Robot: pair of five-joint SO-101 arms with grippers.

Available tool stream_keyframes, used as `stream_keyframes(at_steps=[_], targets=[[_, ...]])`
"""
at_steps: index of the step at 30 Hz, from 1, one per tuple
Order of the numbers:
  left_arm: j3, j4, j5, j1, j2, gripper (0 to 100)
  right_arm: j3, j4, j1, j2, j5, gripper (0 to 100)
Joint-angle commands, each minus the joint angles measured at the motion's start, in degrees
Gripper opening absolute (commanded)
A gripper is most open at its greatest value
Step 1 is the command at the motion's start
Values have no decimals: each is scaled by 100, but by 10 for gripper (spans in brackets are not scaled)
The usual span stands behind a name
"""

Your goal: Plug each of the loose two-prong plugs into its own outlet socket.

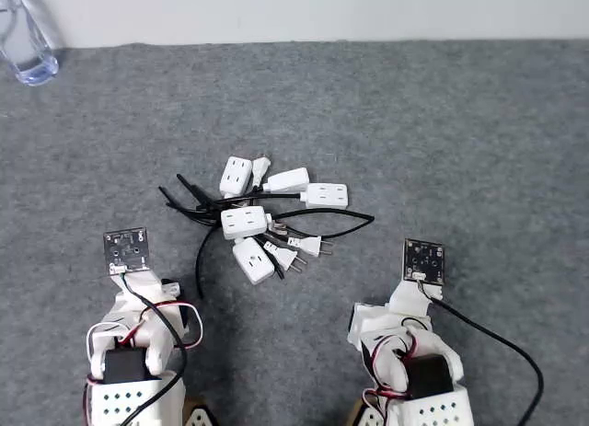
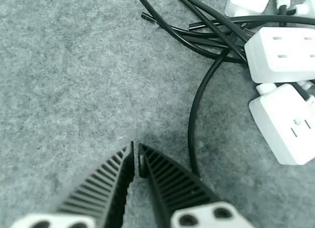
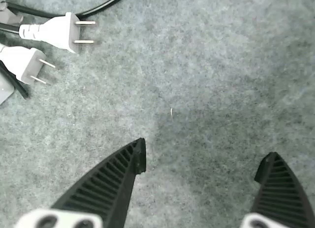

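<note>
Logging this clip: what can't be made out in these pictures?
Cords: high view, tangled and too small to trace to any plug.
Outlets: left wrist view, three cut off by the frame edge.
Plugs: right wrist view, their cords run off the edge.

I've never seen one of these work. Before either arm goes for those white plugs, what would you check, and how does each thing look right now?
1. Right gripper open and empty: ok.
2. Left gripper open for grasping: not ok, it is shut on nothing.
3. Loose plugs lying free with bare prongs: ok, two lie side by side on the carpet.
4. Outlet block with empty slots facing up: ok.
5. Black cords out of the way: not ok, they tangle beside the outlet block.
6. Which plug goes to which outlet: cannot tell.
</note>
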Motion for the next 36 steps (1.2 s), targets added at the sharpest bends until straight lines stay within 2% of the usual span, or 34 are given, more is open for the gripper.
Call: stream_keyframes(at_steps=[1,33,36], targets=[[-75,-53,53,-35,-26,13,97,22,-4,-57,53,359],[-75,-53,44,211,-26,13,97,22,-31,-57,44,358],[-40,-308,62,220,-26,13,97,22,-40,-57,53,359]])
